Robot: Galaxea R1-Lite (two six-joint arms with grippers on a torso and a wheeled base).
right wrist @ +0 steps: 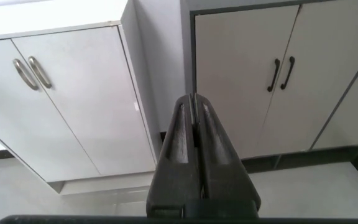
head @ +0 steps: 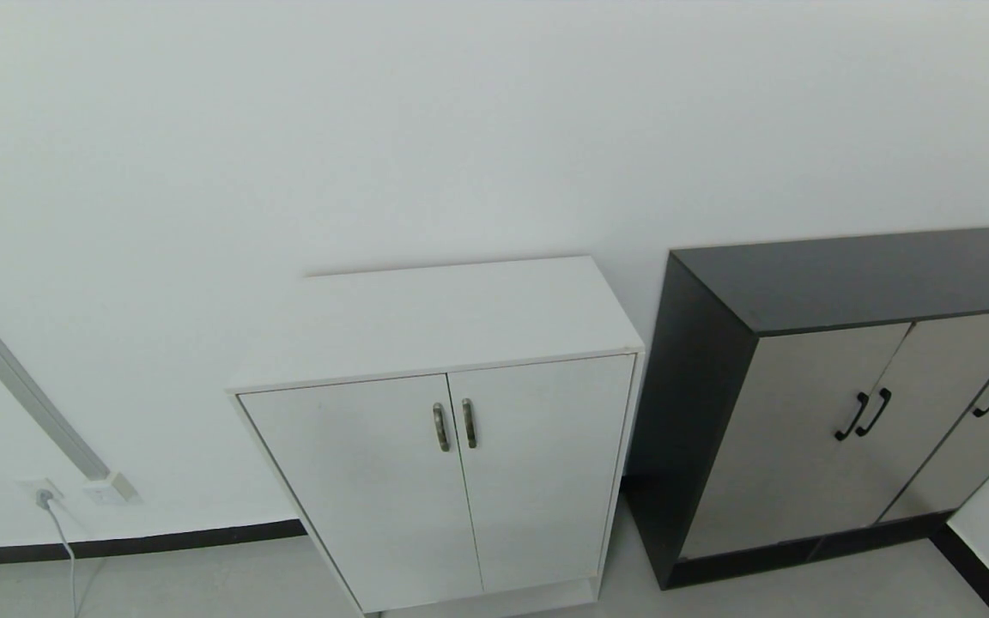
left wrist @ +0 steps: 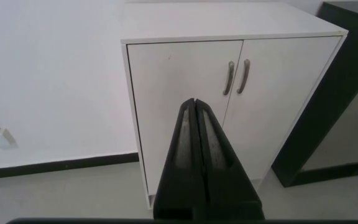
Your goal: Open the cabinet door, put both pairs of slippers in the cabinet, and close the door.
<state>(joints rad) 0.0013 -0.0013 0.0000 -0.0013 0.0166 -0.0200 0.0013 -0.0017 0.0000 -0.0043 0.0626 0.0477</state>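
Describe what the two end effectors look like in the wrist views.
The left end effector and the right end effector look alike: two long, matte black fingers with rounded tips, each with a greyish strip along its face, widening toward a blocky black base. No cables, labels or markings can be seen on either.

There are two cabinets, one white cabinet (head: 460, 318) with two doors (head: 366, 489) and two metal handles (head: 441, 427) and one dark cabinet (head: 855, 275) with three grey doors (head: 795, 429) and three black handles (head: 852, 416), plus one wall socket (head: 44, 491) and two grippers, the left gripper (left wrist: 196, 102) and the right gripper (right wrist: 194, 98).
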